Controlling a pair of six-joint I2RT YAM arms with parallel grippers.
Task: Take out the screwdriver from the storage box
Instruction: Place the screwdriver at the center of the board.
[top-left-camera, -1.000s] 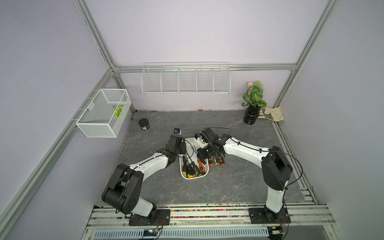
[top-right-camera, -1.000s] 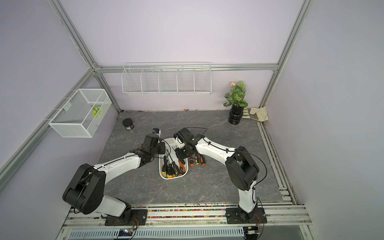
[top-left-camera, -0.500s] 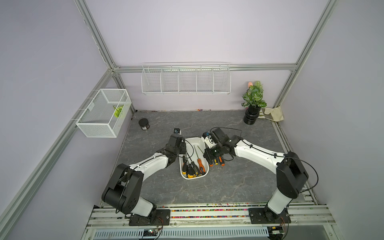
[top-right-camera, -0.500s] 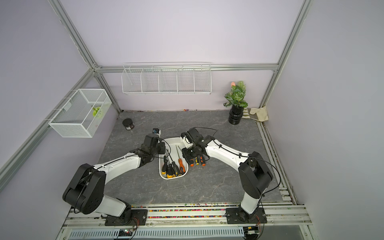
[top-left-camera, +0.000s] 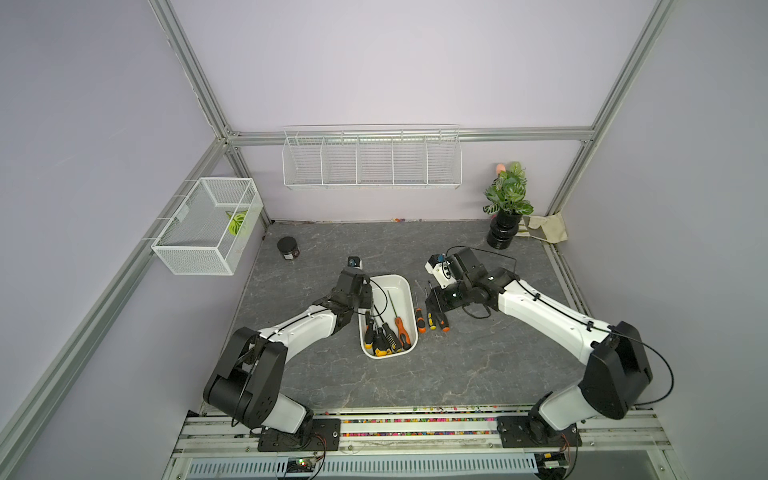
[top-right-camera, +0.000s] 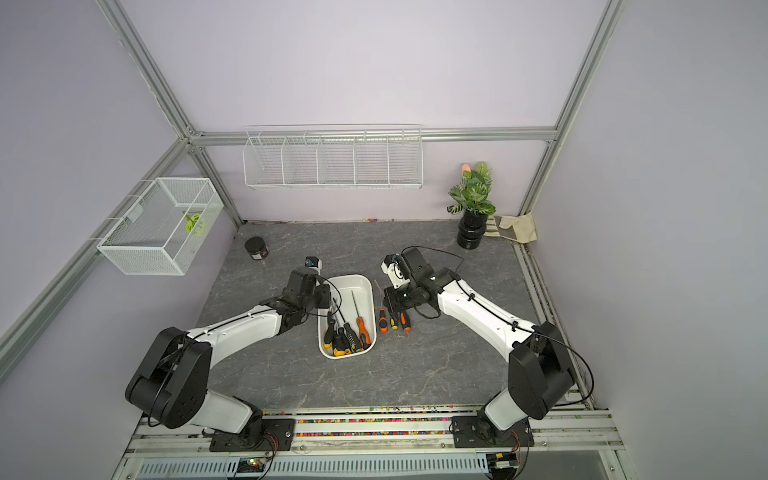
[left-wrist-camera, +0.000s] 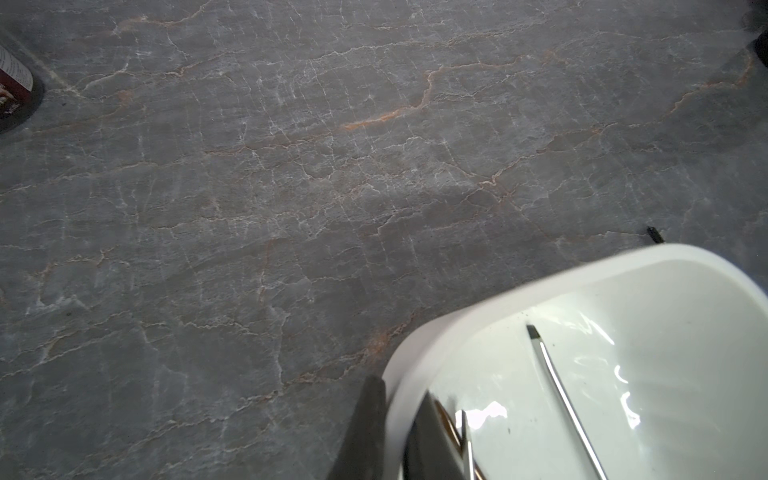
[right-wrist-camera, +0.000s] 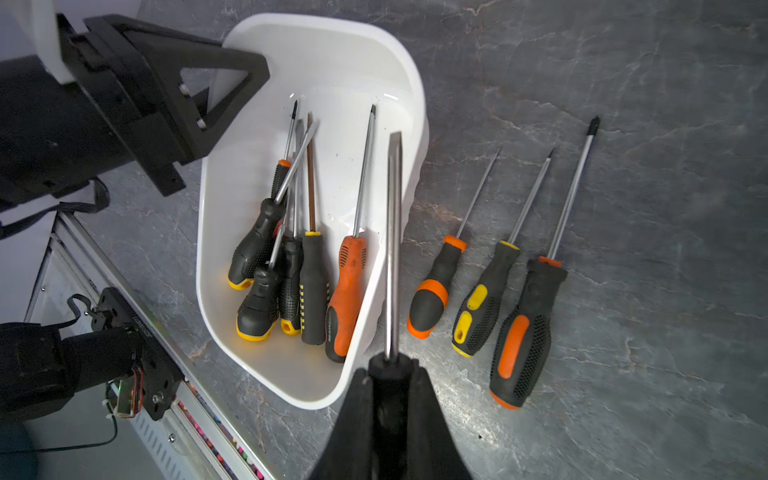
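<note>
Right jaws: clenched on a long screwdriver (right-wrist-camera: 392, 249), shaft pointing straight ahead of them.
Left jaws: clamped on the storage box (right-wrist-camera: 353, 62) wall.
Box contents: six screwdrivers (right-wrist-camera: 311, 282), just beside the held shaft.
Desk (right-wrist-camera: 623, 208): three loose screwdrivers (right-wrist-camera: 486, 303) on the shaft's other side.

soft even light, glare inside the storage box (left-wrist-camera: 478, 320).

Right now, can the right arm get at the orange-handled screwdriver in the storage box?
Probably not yet: the right gripper is shut on a flat-blade screwdriver. Otherwise the orange-handled screwdriver lies uncovered in the storage box, on that arm's side.
</note>
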